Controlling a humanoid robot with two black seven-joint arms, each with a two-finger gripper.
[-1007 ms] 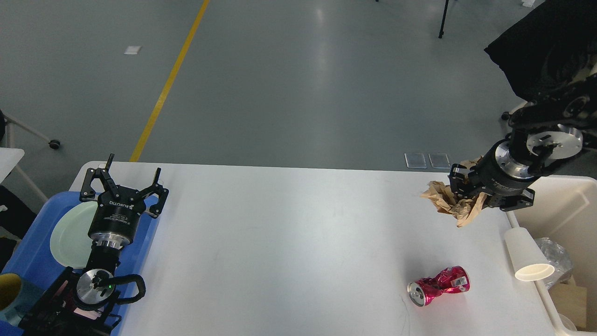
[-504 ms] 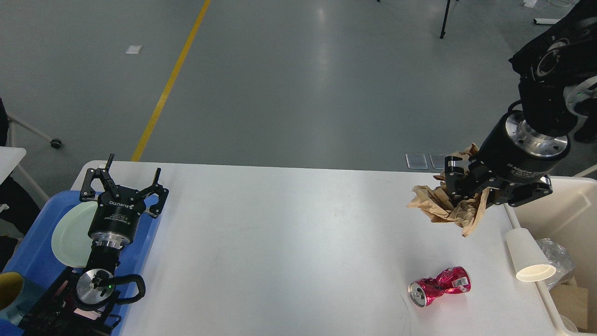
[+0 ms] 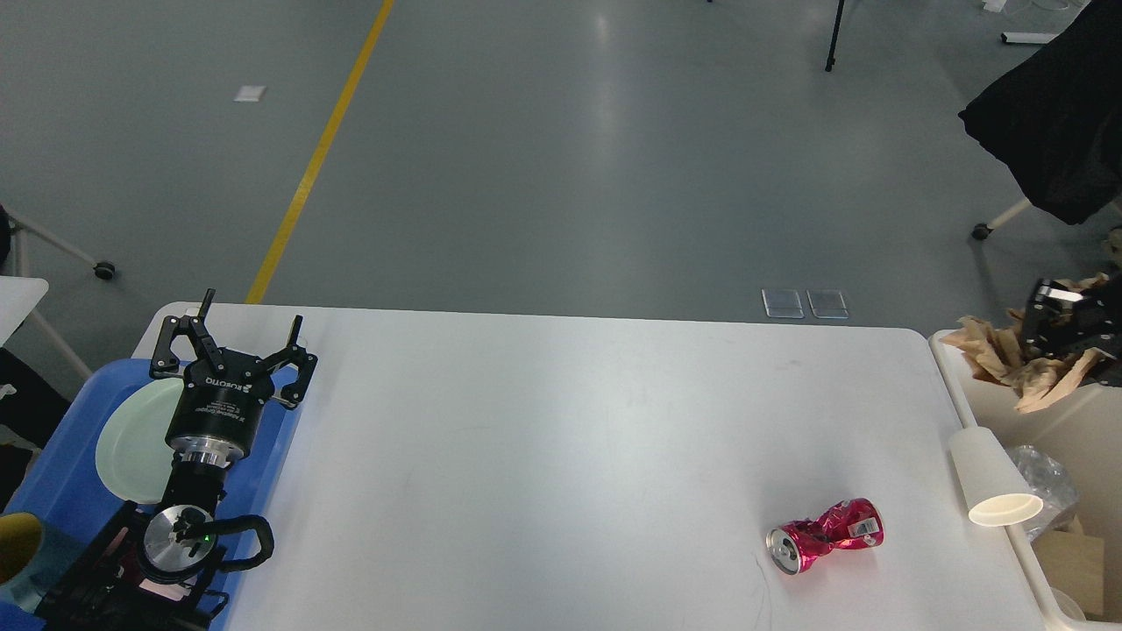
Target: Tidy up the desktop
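The white desktop (image 3: 561,438) fills the middle of the head view. A crushed red can (image 3: 824,547) lies on it near the front right. A white paper cup (image 3: 990,478) lies on its side at the right edge. My right gripper (image 3: 1047,346) is at the far right, shut on a crumpled brown paper wad (image 3: 999,359) and holding it over the cream-white bin (image 3: 1065,438). My left gripper (image 3: 232,346) hovers open and holds nothing at the table's left end, over the blue tray (image 3: 61,482).
A pale green plate (image 3: 131,438) lies in the blue tray, with a yellow-and-teal cup (image 3: 22,556) at its near corner. The bin holds clear plastic (image 3: 1043,486) and cardboard (image 3: 1069,565). Grey floor with a yellow line lies beyond the table.
My right gripper has carried the brown paper wad rightward off the desktop to above the bin. The left arm, can and cup have not moved.
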